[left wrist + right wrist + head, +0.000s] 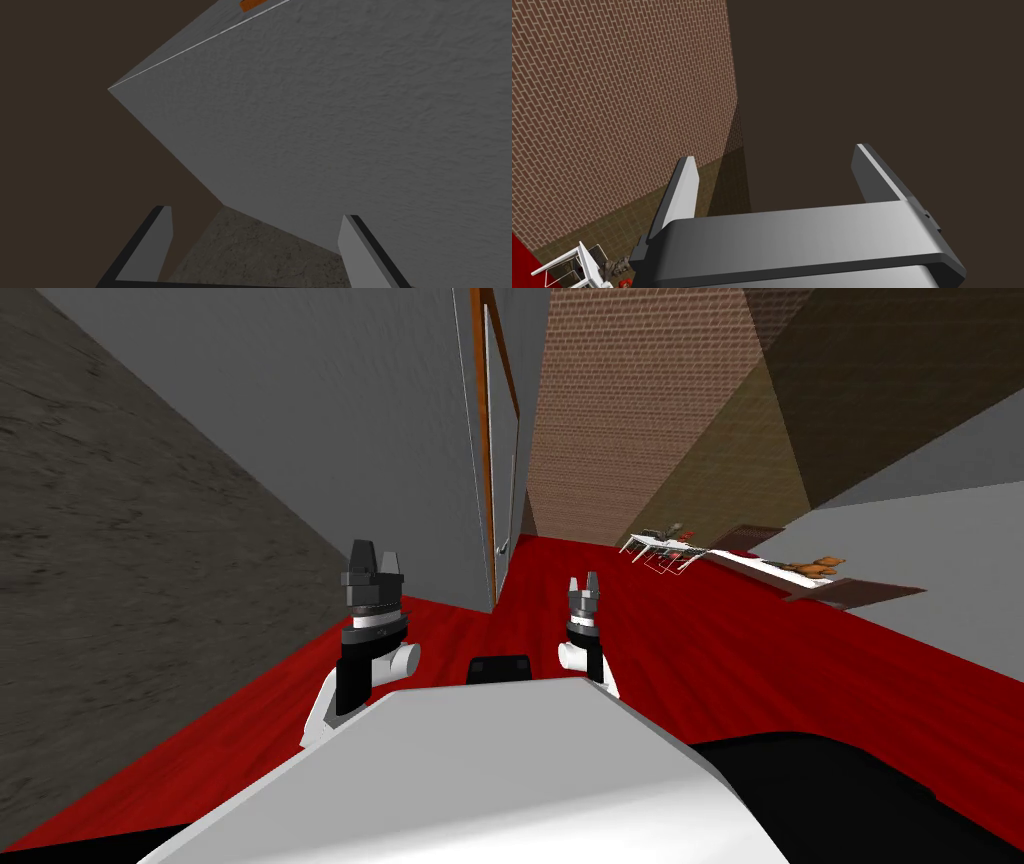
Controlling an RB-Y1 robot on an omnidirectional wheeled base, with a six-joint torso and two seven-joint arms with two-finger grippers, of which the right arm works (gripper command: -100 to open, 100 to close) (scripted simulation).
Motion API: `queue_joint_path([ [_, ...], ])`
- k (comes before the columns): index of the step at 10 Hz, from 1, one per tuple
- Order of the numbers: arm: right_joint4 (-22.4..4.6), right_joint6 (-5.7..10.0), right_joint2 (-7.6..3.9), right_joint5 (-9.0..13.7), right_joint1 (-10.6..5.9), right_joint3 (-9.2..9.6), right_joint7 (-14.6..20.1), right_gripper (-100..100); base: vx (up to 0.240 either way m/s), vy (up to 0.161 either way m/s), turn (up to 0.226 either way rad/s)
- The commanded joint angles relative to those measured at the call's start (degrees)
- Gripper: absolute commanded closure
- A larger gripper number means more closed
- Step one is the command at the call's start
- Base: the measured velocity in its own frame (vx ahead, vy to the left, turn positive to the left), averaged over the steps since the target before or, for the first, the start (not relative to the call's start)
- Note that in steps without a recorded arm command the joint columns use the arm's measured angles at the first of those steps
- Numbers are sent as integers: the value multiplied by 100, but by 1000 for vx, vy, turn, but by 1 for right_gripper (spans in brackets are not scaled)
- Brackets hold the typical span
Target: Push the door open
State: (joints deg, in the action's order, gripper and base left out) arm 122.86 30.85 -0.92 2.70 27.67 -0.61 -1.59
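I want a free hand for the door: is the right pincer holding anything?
No: the right pincer is open, its fingers wide apart with nothing between them but a mostly dark brown view beyond.

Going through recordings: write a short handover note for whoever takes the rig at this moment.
Left claw: open, empty, raised in front of the grey wall.
Right claw: open, empty, above the red floor.
Door: orange-framed, ahead between the two arms, seen nearly edge-on; neither claw touches it.
Done: no push yet.
Left: close in and push the door open.
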Motion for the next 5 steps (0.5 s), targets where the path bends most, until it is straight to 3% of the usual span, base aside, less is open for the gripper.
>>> queue_joint_path([
  [1,-175,14,-93,91,-82,63,-35,-100,173,-100,176],
  [5,-590,38,-244,274,-291,238,-133,-100,136,-101,189],
])
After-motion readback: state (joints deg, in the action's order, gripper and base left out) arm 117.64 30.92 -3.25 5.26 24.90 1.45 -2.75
